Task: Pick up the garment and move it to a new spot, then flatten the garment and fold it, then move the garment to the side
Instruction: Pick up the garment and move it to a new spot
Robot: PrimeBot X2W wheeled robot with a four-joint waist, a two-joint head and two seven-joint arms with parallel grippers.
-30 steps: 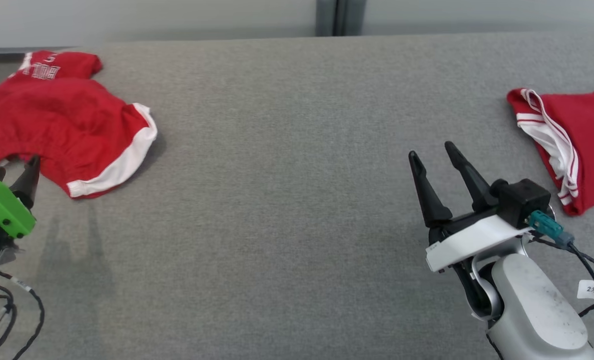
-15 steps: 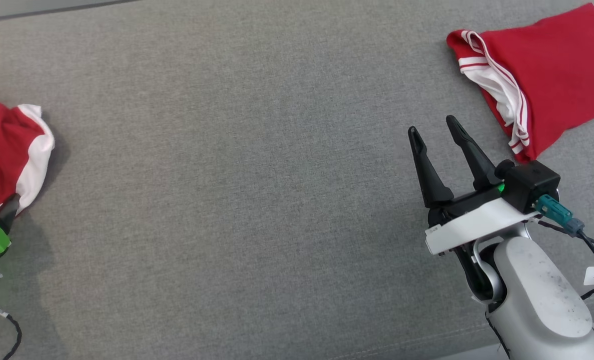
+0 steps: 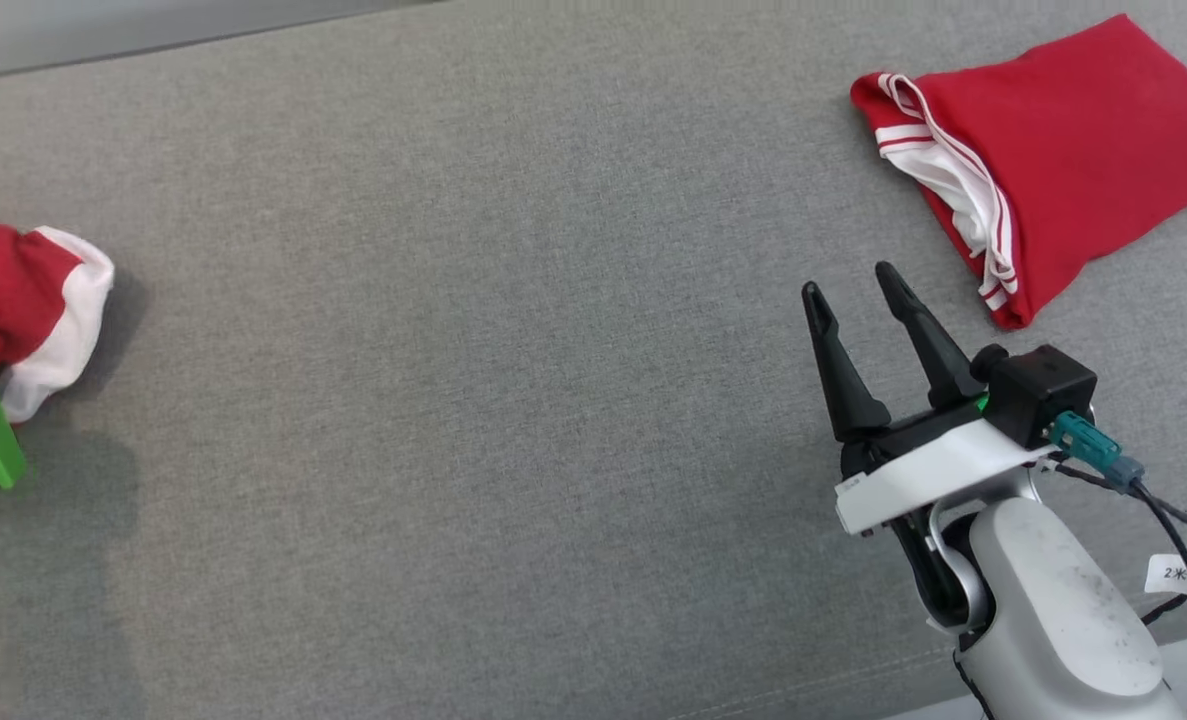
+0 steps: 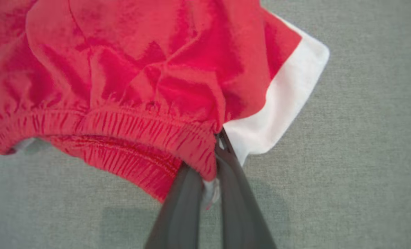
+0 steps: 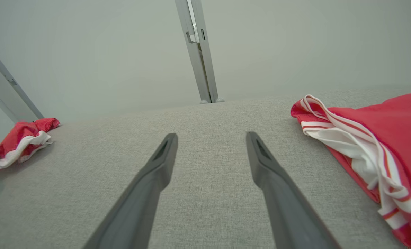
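One garment, waistband clamped in your left pincer; right pincer wide, empty, near folded red cloth.

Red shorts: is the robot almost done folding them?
Just starting. Done: the left pincer grips the crumpled red shorts by the waistband. In hand: the move to a new spot. Left: flattening, folding, moving aside. The right pincer is open, empty.
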